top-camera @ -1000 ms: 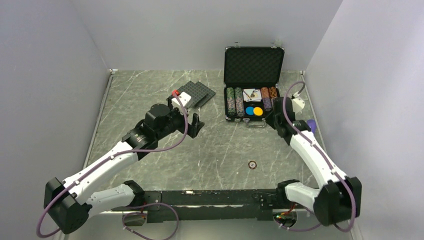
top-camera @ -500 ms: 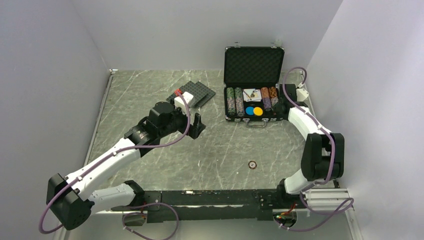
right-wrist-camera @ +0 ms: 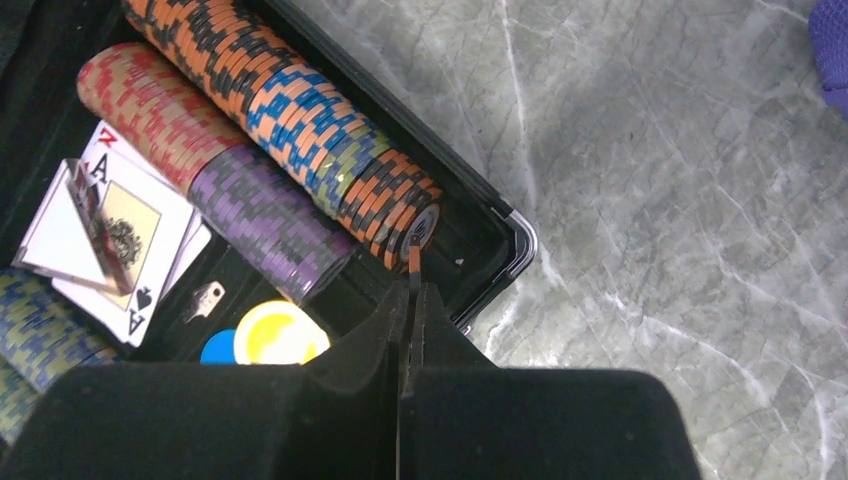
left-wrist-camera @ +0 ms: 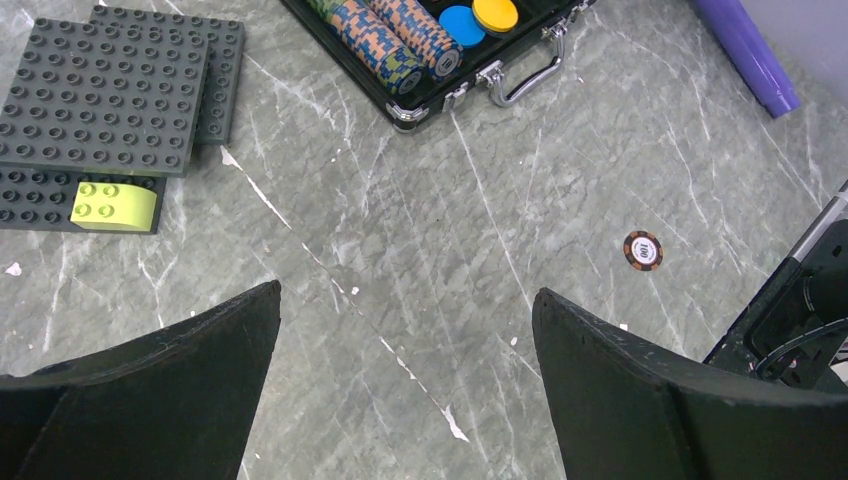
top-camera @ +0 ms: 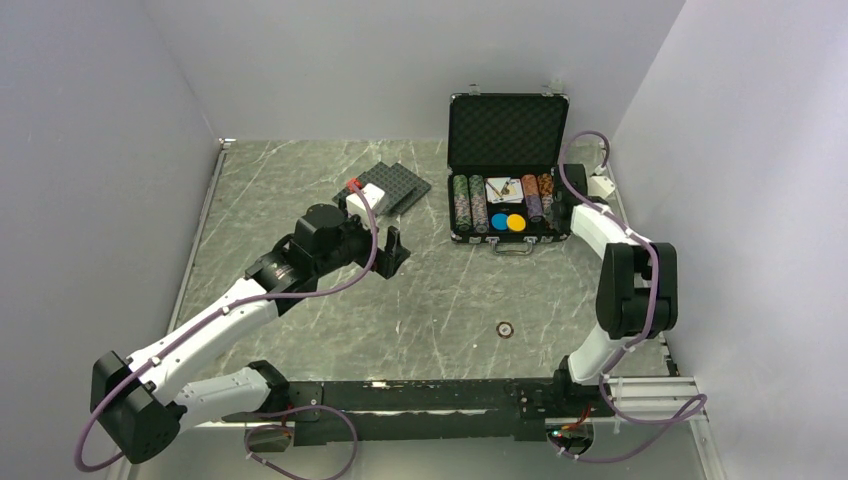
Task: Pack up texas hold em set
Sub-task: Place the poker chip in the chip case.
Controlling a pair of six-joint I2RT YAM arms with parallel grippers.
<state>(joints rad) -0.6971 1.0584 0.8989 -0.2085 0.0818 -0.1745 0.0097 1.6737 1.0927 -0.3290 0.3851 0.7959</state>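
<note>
The black silver-edged briefcase [top-camera: 508,128] stands open at the back right, its rim [right-wrist-camera: 520,243] under my right wrist. Rows of poker chips [right-wrist-camera: 300,125], cards [right-wrist-camera: 120,230] and the blue and yellow discs [top-camera: 507,222] lie inside. My right gripper [right-wrist-camera: 413,285] hovers over the case's right end, shut on a thin orange-and-black poker chip [right-wrist-camera: 413,258] held edge-on just in front of the orange row. One loose chip [top-camera: 506,328] lies on the table, also seen as a brown chip [left-wrist-camera: 643,249]. My left gripper [left-wrist-camera: 405,290] hangs open above bare table left of the case.
Dark grey studded plates [left-wrist-camera: 100,100] with a yellow-green brick [left-wrist-camera: 113,205] lie at the back centre. A purple object [left-wrist-camera: 745,50] lies right of the case near the side wall. The case handle [left-wrist-camera: 520,80] faces the arms. Grey walls close in three sides.
My right arm has come down at the case's right end, elbow folded upward, gripper staying shut. The left arm has edged slightly forward, still open.
</note>
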